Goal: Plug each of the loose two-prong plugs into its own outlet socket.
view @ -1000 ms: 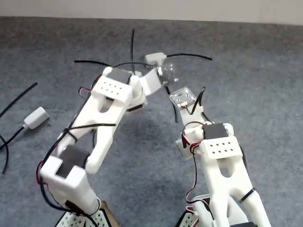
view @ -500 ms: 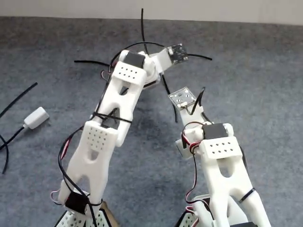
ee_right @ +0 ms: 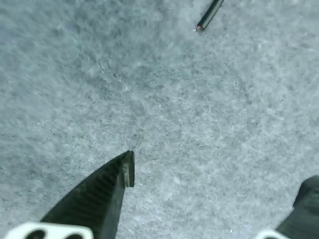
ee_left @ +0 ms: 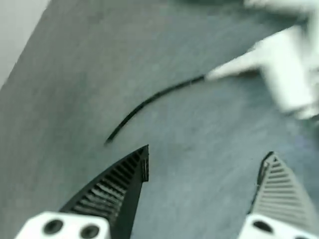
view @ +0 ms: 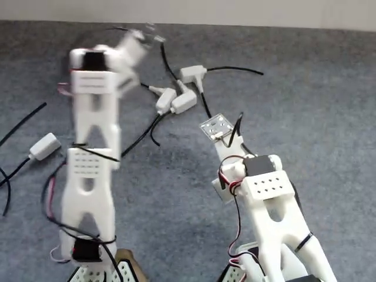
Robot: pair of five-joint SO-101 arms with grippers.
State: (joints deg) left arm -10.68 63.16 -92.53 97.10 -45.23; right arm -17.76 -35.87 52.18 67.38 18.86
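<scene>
Recording left gripper (ee_left: pixel 207 154) with fingers spread well apart and nothing between them, above grey carpet (view: pixel 329 117). Just beyond the fingertips: a blurred white connector (ee_left: pixel 286 69) with a thin black cable (ee_left: pixel 149 102) trailing off it across the carpet. Placed, in the high view, at the far side of the carpet on a fully stretched left arm (view: pixel 88 176); outline smeared there.

Noting right gripper (ee_right: pixel 217 172) likewise spread and empty, pointed down at the carpet, with a loose cable end (ee_right: pixel 208 15) lying well ahead of it. Carried on the right arm (view: pixel 270 200), near the middle of the carpet.

Logging task items from the high view, all lying loose on the carpet:
- Slim white plug (view: pixel 165 100) and blocky white connector (view: pixel 184 101) side by side between the two arms, touching or nearly so, each on a black lead. Possibly one plug and one socket; not distinguishable.
- T-shaped white block (view: pixel 192 73) just beyond that pair, lead running off to the right.
- Fourth white connector (view: pixel 45 145) well apart at the left, on its own black lead.
</scene>
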